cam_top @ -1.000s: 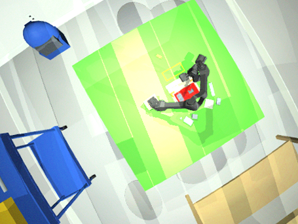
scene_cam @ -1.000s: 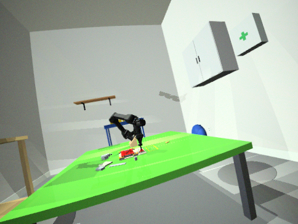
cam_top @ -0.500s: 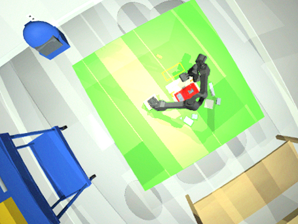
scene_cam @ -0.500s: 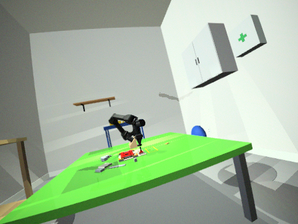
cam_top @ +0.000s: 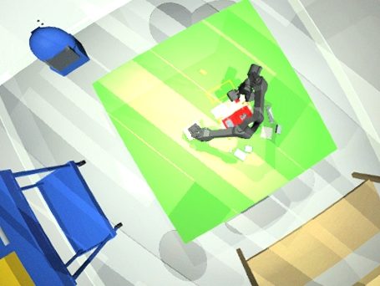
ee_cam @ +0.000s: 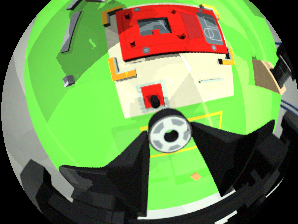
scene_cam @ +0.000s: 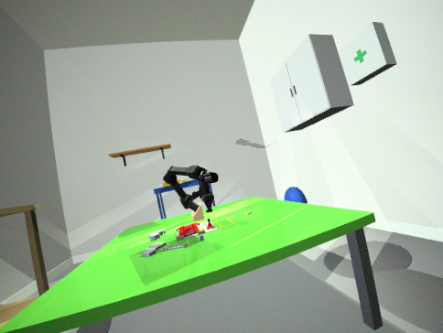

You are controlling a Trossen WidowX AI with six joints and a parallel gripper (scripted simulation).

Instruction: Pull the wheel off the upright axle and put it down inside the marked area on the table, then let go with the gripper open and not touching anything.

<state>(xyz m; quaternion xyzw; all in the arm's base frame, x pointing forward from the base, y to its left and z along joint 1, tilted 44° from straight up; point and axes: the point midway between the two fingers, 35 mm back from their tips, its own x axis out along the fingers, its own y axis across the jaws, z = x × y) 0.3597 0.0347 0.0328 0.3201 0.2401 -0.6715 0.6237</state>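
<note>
Between the gripper's (cam_top: 235, 98) (scene_cam: 209, 210) (ee_cam: 170, 136) fingers, we grip the wheel (ee_cam: 170, 131).
Only our wrist view shows its hubbed face toward the camera, axis running roughly along our view; beyond stands the black-tipped axle (ee_cam: 154, 100).

From my feed, the green surface (cam_top: 144, 97) (scene_cam: 275, 238) (ee_cam: 100, 120) carries a pale board (cam_top: 219, 111) (scene_cam: 208, 230) (ee_cam: 210, 92) near the gripper (cam_top: 241, 96) (scene_cam: 209, 210) (ee_cam: 170, 132). I see an orange piece (cam_top: 203, 71) (scene_cam: 248, 213) (ee_cam: 196, 176) farther from the gripper, and a grey bar (cam_top: 270, 113) (scene_cam: 174, 247) (ee_cam: 71, 32) on the gripper's opposite side.
</note>
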